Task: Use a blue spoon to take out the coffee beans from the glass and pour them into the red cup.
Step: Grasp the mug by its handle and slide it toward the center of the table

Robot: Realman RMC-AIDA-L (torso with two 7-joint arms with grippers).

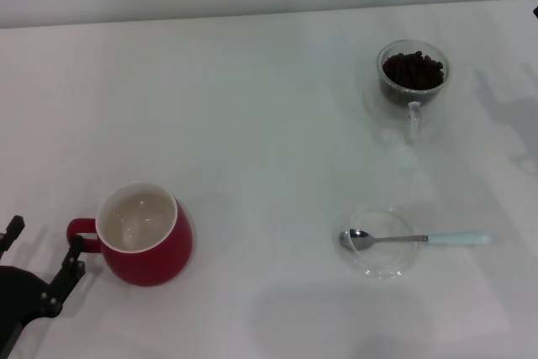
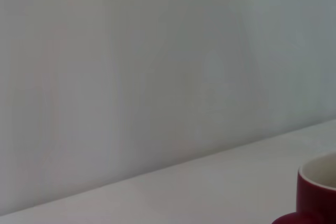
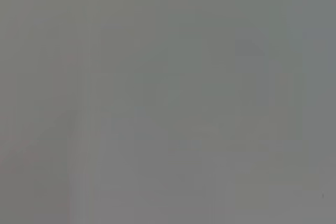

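The red cup (image 1: 145,241) stands at the front left, its white inside empty and its handle pointing left; a part of the red cup (image 2: 316,192) also shows in the left wrist view. My left gripper (image 1: 40,251) is just left of that handle, open and holding nothing. The glass (image 1: 412,76), filled with coffee beans (image 1: 413,70), stands at the back right with its handle toward me. The blue spoon (image 1: 416,239) lies at the front right, bowl resting on a clear saucer (image 1: 383,241), pale handle pointing right. Only a dark sliver of the right arm (image 1: 535,2) shows at the right edge.
The white table (image 1: 269,124) runs back to a pale wall. The right wrist view is a plain grey field with nothing recognisable in it.
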